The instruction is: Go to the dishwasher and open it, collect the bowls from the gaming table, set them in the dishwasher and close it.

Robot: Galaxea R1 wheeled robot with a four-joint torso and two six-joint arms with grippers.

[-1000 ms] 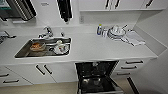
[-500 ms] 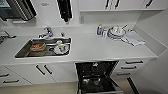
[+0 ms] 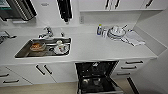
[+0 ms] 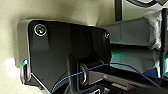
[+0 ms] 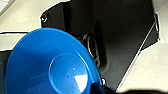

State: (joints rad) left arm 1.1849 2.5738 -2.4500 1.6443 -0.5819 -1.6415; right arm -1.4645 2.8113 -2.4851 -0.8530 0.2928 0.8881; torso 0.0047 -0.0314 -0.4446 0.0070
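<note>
While the dishwasher (image 3: 96,77) stands open below the counter (image 3: 87,48), its door down and dark racks showing, you have a blue bowl (image 5: 50,67) large in the right wrist view. Whether either gripper is open or closed, you cannot tell. Dishes sit in the sink (image 3: 25,51), more by the wall.

The head camera sits high and looks forward and steeply down on a white counter (image 3: 100,48), with the sink (image 3: 43,47) at ten o'clock and the open dishwasher (image 3: 96,76) at six o'clock. The left wrist camera looks close along the robot's own dark plate toward pale floor. The right wrist camera sits very near a blue bowl (image 5: 50,67).
</note>
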